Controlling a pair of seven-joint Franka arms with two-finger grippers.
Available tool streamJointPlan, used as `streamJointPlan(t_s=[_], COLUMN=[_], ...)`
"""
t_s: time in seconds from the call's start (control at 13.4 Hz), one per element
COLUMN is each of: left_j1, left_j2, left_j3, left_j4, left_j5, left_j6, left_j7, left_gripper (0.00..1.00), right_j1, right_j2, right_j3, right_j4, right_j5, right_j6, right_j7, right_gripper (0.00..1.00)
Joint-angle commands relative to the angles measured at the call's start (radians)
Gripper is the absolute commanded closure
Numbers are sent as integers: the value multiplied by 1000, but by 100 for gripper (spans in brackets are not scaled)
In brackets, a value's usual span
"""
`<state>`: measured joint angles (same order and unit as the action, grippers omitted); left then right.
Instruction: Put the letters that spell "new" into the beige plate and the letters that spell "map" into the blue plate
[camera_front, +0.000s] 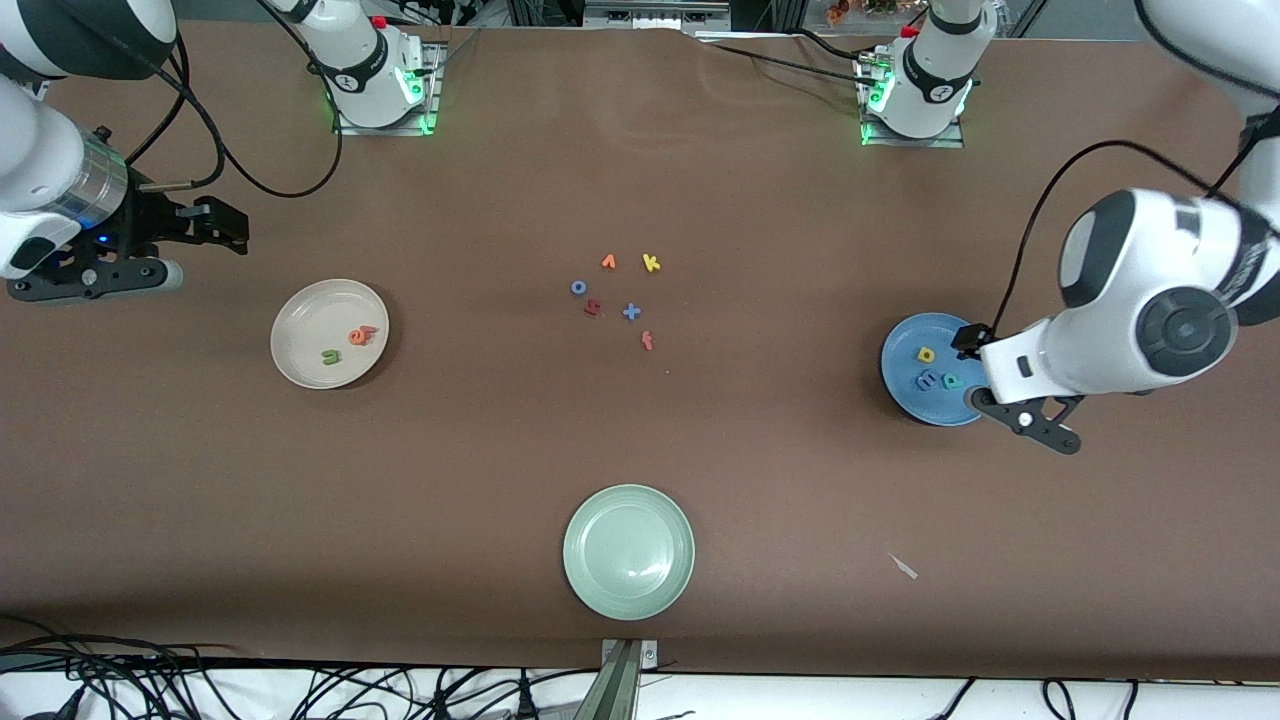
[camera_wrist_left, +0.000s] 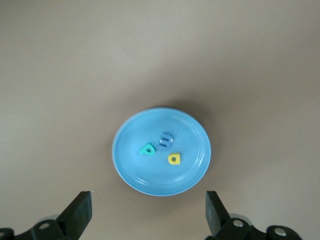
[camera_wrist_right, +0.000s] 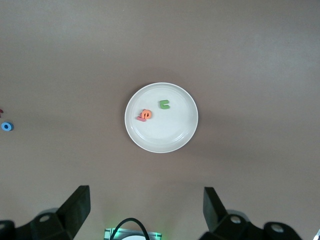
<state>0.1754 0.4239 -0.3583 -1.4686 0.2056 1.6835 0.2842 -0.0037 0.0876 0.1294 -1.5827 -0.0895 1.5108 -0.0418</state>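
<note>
The beige plate (camera_front: 310, 325) (camera_wrist_right: 165, 132) lies toward the right arm's end of the table. In it are the green n (camera_front: 330, 355) (camera_wrist_right: 164, 104), the orange e (camera_front: 358, 337) (camera_wrist_right: 146, 114) and the pinkish-red w (camera_front: 370, 329) (camera_wrist_right: 139, 119), which lies partly under the e. The blue plate (camera_front: 905, 365) (camera_wrist_left: 145, 172) at the left arm's end holds the yellow a (camera_front: 926, 354) (camera_wrist_left: 173, 159), blue m (camera_front: 928, 378) (camera_wrist_left: 166, 139) and teal p (camera_front: 952, 381) (camera_wrist_left: 148, 149). My left gripper (camera_front: 975, 372) (camera_wrist_left: 148, 210) hangs open over that plate's edge, holding nothing. My right gripper (camera_front: 225, 228) (camera_wrist_right: 147, 207) is open and empty, high beside the beige plate.
A pale green plate (camera_front: 628, 580) sits near the front camera's edge. Mid-table lie spare letters: orange v (camera_front: 608, 262), yellow k (camera_front: 651, 263), blue o (camera_front: 578, 287) (camera_wrist_right: 6, 126), a dark red letter (camera_front: 592, 308), blue x (camera_front: 631, 312), orange f (camera_front: 647, 341). A paper scrap (camera_front: 905, 567) lies nearer the camera.
</note>
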Motion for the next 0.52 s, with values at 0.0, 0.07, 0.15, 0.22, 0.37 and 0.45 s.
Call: streamJointPlan(t_s=[0.0,0.07,0.15,0.22,0.37,0.45], left_j1=[7,-4,-32,-81,-135,-146], left_j2=[6,6,-3,-19,-106,-181], left_j3=[-4,4,24,85,201,237], left_j4=[158,192,208,223,165,71], left_j5=[6,6,2,-3,-117,-211], left_j6=[-59,-65,-53,-44,-41,-38], left_j7=[15,7,-2,-11,-71,-139], left_gripper=[0,0,0,0,0,0], right_j1=[-10,-10,-10,-10,-10,-10], right_j2=[-9,-8,-8,-8,-9,-9], right_j3=[12,12,10,10,10,10], right_j4=[-5,-5,-5,-5,-5,-5], right_j5=[-3,-3,-3,-3,-3,-3], right_j6=[0,0,0,-1,-1,-1], right_j7=[11,10,10,10,8,8], right_gripper=[0,0,0,0,0,0])
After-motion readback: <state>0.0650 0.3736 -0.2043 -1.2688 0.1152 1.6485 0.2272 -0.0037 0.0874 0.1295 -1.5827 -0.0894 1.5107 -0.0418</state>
